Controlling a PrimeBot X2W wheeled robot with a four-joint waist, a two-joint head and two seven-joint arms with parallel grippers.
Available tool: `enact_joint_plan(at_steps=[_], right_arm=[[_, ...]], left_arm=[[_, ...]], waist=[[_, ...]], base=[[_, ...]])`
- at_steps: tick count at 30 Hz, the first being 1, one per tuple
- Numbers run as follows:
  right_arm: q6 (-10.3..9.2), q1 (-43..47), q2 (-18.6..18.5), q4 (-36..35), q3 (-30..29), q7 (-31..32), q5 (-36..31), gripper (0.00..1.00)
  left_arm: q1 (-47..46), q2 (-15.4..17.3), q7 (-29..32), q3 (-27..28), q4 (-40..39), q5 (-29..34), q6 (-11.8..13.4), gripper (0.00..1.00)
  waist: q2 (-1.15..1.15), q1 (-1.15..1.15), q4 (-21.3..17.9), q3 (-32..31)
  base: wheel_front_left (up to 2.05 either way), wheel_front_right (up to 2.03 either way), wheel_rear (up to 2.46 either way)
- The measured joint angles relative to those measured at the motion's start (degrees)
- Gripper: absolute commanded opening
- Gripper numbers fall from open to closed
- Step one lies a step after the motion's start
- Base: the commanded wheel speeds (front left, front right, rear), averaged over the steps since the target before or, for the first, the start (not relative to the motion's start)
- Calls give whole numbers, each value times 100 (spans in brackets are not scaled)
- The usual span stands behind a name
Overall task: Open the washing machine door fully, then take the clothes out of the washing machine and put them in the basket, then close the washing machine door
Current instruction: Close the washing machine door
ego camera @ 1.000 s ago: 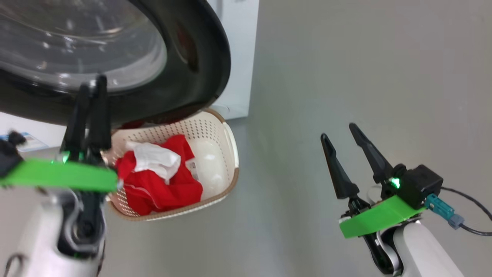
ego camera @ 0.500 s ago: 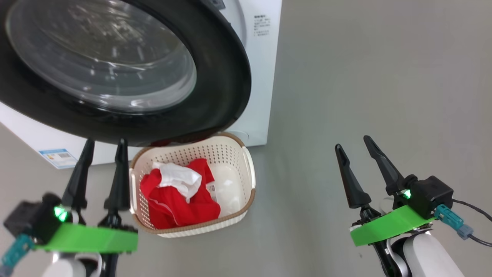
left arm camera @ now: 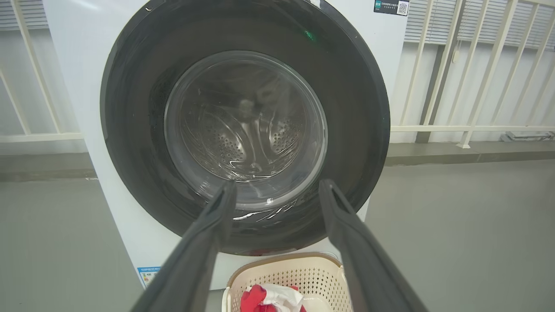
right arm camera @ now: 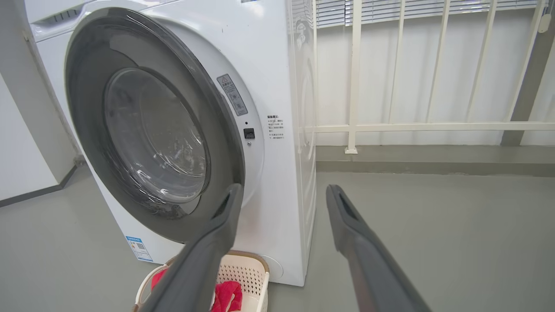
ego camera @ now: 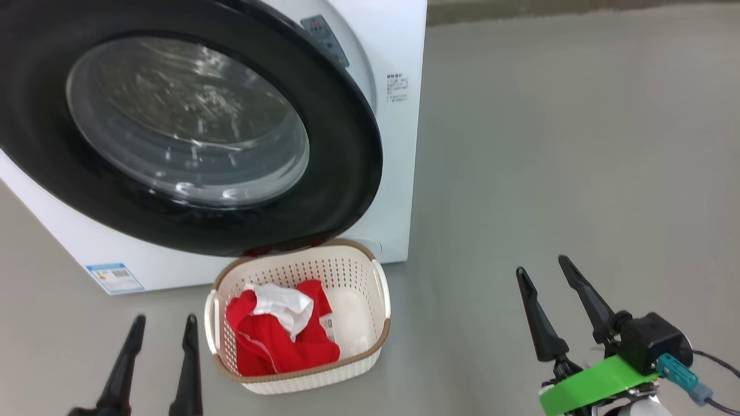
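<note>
Claws are being held spread and empty, the left claw (ego camera: 165, 319) and right claw (ego camera: 542, 264) both well clear of the washing machine (ego camera: 399, 173), though the washing machine door (ego camera: 191, 121) is looking ajar. Red and white clothes (ego camera: 277, 341) are being contained by the basket (ego camera: 324, 271), just before the washing machine.

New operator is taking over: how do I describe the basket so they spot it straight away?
Find the big white washing machine with its round black-rimmed door. On the grey floor in front of it, under the door's lower edge, sits the basket. It is the cream perforated tub with a brown rim, holding red and white clothes.
</note>
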Motion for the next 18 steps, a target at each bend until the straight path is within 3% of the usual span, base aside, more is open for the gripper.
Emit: enact_joint_plan(at_steps=[18], right_arm=[[0, 255, 8, -159, -126, 0, -103, 100]], left_arm=[[148, -325, 0, 159, 204, 460, -247, 100]], waist=[[0, 0, 1, -184]], base=[[0, 0, 0]])
